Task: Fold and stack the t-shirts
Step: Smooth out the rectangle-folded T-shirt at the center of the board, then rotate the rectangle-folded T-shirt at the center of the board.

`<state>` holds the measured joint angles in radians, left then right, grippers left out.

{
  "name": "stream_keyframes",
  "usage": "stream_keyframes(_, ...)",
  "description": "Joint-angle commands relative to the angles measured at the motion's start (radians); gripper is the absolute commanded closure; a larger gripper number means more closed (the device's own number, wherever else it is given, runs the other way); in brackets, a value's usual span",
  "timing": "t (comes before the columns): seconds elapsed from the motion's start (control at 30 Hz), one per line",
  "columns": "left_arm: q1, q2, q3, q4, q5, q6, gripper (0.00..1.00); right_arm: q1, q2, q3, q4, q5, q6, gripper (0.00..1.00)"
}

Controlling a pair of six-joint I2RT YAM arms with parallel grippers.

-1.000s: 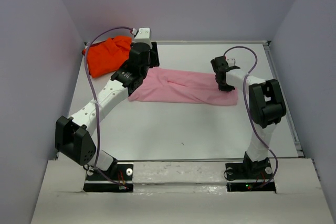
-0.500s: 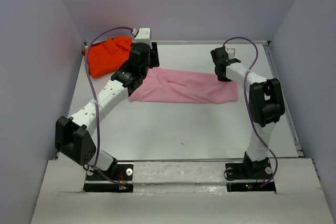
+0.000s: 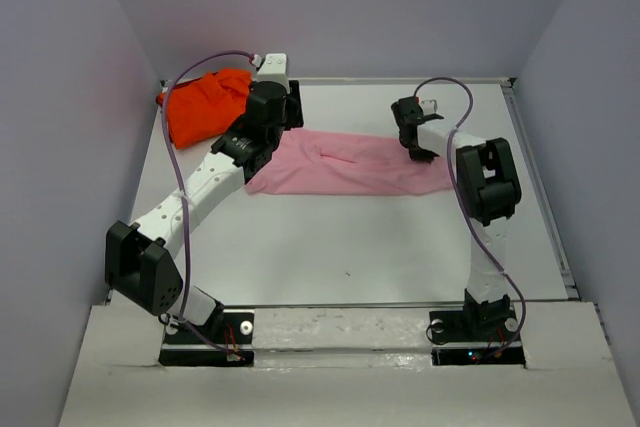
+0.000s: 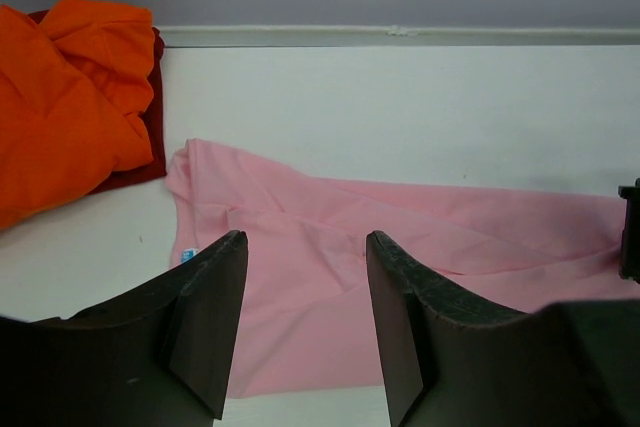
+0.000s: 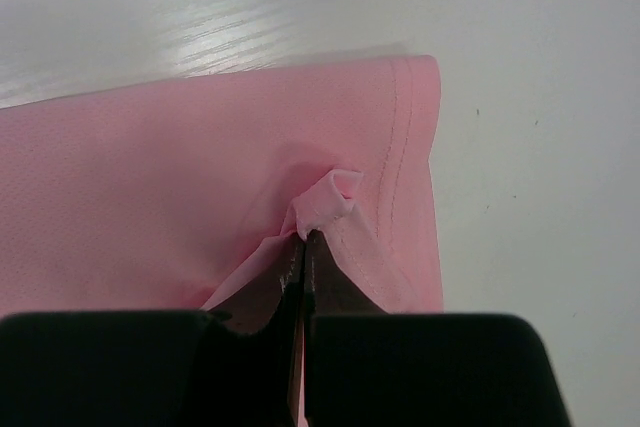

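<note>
The light pink t-shirt [image 3: 345, 167] lies as a long strip across the middle of the white table [image 3: 350, 247]. My right gripper [image 3: 414, 147] is shut on a small pinch of its cloth beside the stitched hem at its right end, seen close in the right wrist view as pink t-shirt [image 5: 200, 177] under the right gripper [image 5: 305, 237]. The orange-red t-shirt [image 3: 203, 105] lies bunched in the back left corner. My left gripper [image 3: 283, 112] hangs open above the pink shirt's left end; in its own view the left gripper [image 4: 305, 242] holds nothing, with the pink shirt [image 4: 330, 247] below and the orange-red shirt [image 4: 70, 97] at left.
Grey walls close in the table on the left, back and right, with a white rim [image 4: 400, 35] along the back. Purple cables [image 3: 180, 167] loop over both arms. Bare tabletop stretches between the pink shirt and the arm bases.
My right gripper has moved left and toward the back, still pinching the pink shirt's right end. The left arm has not moved.
</note>
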<state>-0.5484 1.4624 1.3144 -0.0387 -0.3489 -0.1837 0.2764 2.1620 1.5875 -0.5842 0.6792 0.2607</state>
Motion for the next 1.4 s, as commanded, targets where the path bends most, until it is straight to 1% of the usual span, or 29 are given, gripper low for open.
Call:
stream_keyframes(0.0, -0.004, -0.034, -0.012, 0.033, -0.007, 0.016, 0.39, 0.004, 0.024, 0.035, -0.005, 0.014, 0.000, 1.00)
stream_keyframes(0.03, -0.004, -0.033, -0.014, 0.031, -0.007, 0.018, 0.39, 0.004, 0.021, 0.035, -0.005, 0.016, 0.000, 0.97)
stream_keyframes(0.07, -0.002, -0.033, -0.014, 0.033, -0.007, 0.018, 0.39, 0.004, 0.018, 0.034, -0.005, 0.019, -0.001, 0.91)
stream_keyframes(0.1, -0.002, -0.033, -0.014, 0.031, -0.007, 0.018, 0.39, 0.004, -0.003, 0.029, -0.005, 0.013, -0.005, 0.66)
stream_keyframes(0.13, -0.004, -0.034, -0.015, 0.033, -0.007, 0.016, 0.39, 0.004, -0.019, 0.025, -0.003, 0.008, -0.005, 0.56)
stream_keyframes(0.17, -0.004, -0.031, -0.014, 0.033, -0.006, 0.018, 0.39, 0.004, -0.039, 0.014, -0.005, -0.001, -0.005, 0.47)
stream_keyframes(0.2, -0.002, -0.031, -0.015, 0.031, -0.007, 0.018, 0.39, 0.004, -0.060, 0.009, -0.005, -0.004, -0.005, 0.41)
stream_keyframes(0.23, -0.004, -0.031, -0.015, 0.033, -0.009, 0.018, 0.39, 0.004, -0.108, 0.008, -0.005, -0.018, -0.008, 0.40)
stream_keyframes(0.37, -0.002, -0.028, -0.020, 0.033, -0.039, 0.006, 0.39, 0.004, -0.209, 0.023, -0.003, -0.058, -0.040, 0.39)
stream_keyframes(0.4, -0.002, -0.025, -0.023, 0.055, -0.044, 0.000, 0.39, 0.004, -0.221, 0.029, -0.003, -0.064, -0.047, 0.39)
stream_keyframes(0.5, -0.004, -0.005, -0.037, 0.057, -0.058, -0.042, 0.39, 0.014, -0.245, 0.034, -0.003, -0.096, -0.046, 0.39)
stream_keyframes(0.57, -0.008, 0.050, -0.037, 0.050, -0.062, -0.095, 0.40, 0.014, -0.238, 0.029, -0.003, -0.110, -0.040, 0.39)
stream_keyframes(0.6, -0.010, 0.071, -0.035, 0.042, -0.039, -0.115, 0.41, 0.014, -0.232, 0.028, -0.002, -0.116, -0.040, 0.39)
stream_keyframes(0.63, -0.012, 0.119, -0.034, 0.040, -0.029, -0.128, 0.41, 0.014, -0.216, 0.029, -0.002, -0.127, -0.035, 0.39)
stream_keyframes(0.73, -0.022, 0.197, -0.027, 0.040, -0.021, -0.163, 0.41, 0.014, -0.179, 0.017, 0.020, -0.158, -0.035, 0.39)
stream_keyframes(0.8, -0.022, 0.260, -0.012, 0.005, 0.005, -0.190, 0.41, 0.014, -0.159, 0.017, 0.033, -0.176, -0.029, 0.39)
stream_keyframes(0.83, -0.022, 0.283, 0.003, -0.038, 0.017, -0.201, 0.42, 0.014, -0.150, 0.012, 0.040, -0.184, -0.031, 0.39)
stream_keyframes(0.93, -0.021, 0.380, 0.095, -0.117, 0.028, -0.212, 0.43, 0.014, -0.125, 0.009, 0.063, -0.193, -0.034, 0.39)
stream_keyframes(1.03, -0.009, 0.404, 0.109, -0.098, 0.010, -0.212, 0.43, 0.014, -0.117, 0.006, 0.080, -0.211, -0.029, 0.38)
stream_keyframes(1.13, 0.033, 0.420, 0.108, -0.098, 0.019, -0.223, 0.41, 0.014, -0.105, 0.005, 0.093, -0.214, -0.029, 0.38)
stream_keyframes(1.23, 0.068, 0.426, 0.094, -0.086, 0.024, -0.220, 0.37, 0.014, -0.079, 0.005, 0.099, -0.224, -0.025, 0.38)
stream_keyframes(1.37, 0.087, 0.447, 0.108, -0.093, -0.004, -0.200, 0.31, 0.014, -0.045, 0.002, 0.106, -0.244, -0.015, 0.37)
